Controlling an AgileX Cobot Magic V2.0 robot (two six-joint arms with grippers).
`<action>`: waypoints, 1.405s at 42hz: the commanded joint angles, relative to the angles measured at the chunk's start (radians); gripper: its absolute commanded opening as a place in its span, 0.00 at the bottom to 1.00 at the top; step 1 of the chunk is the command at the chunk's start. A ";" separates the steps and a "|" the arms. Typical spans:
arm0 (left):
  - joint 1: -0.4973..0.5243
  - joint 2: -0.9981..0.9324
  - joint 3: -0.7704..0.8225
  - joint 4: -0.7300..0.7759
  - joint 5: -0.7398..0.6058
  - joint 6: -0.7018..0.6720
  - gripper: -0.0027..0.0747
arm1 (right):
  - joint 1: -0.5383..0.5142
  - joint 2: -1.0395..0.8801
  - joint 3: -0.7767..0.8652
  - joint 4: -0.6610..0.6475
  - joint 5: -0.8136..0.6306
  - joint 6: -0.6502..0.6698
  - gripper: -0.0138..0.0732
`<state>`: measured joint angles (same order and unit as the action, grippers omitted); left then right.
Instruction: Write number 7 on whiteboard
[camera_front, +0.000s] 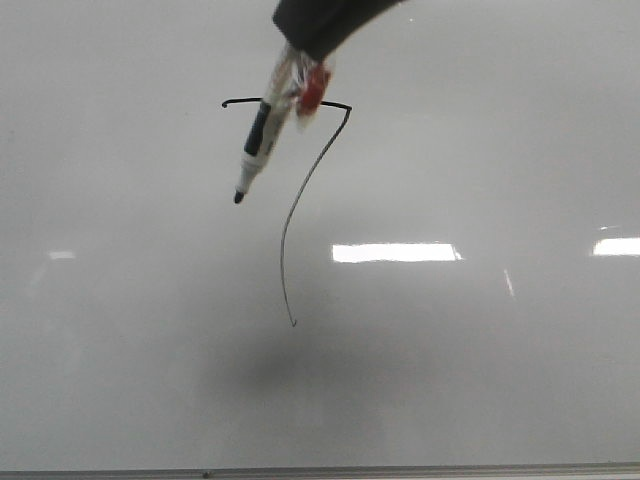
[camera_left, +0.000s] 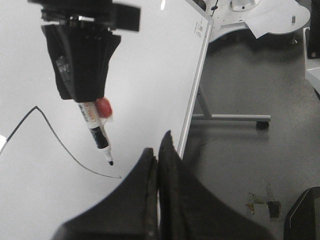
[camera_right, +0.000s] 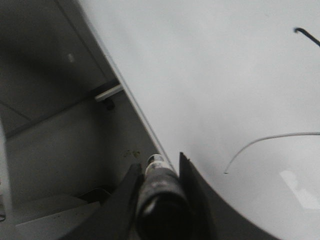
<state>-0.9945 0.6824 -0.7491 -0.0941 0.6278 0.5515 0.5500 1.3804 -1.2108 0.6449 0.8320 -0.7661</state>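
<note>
My left fingers (camera_left: 158, 146) are pressed together on nothing and hang just off the side edge of the whiteboard (camera_front: 500, 380), out of the work. The number 7 (camera_front: 283, 250) stands in the upper middle of the board. Its top stroke starts with a small hook on the left and runs right to a sharp corner. From there the long downstroke curves back leftward and thins to a tail, well above the grey edge strip (camera_front: 400, 469) along the bottom.

The marker (camera_front: 262, 140) slants across the top stroke with its tip pointing down and left, beside the line and not on it. From the front I judge the tip to be off the surface, though I cannot be sure. A small red-orange piece (camera_front: 313, 93) sits against its barrel. My right fingers (camera_right: 157, 162) pinch that marker firmly by its upper end.

To me both strokes look complete, so the writing step seems finished. Next I should draw the marker straight back from the board without dragging the tip over wet ink.
</note>
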 joint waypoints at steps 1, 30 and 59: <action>-0.002 0.022 -0.041 -0.017 -0.066 -0.013 0.01 | 0.029 -0.063 -0.067 0.017 0.094 -0.040 0.09; -0.003 0.160 -0.063 -0.056 -0.088 -0.013 0.57 | 0.257 -0.135 -0.133 0.058 0.150 -0.044 0.09; 0.007 0.160 -0.061 -0.055 -0.080 -0.015 0.01 | 0.131 -0.198 -0.130 0.020 0.083 -0.005 0.76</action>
<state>-0.9927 0.8459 -0.7753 -0.1429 0.6059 0.5328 0.7421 1.2446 -1.3096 0.6616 0.9783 -0.7958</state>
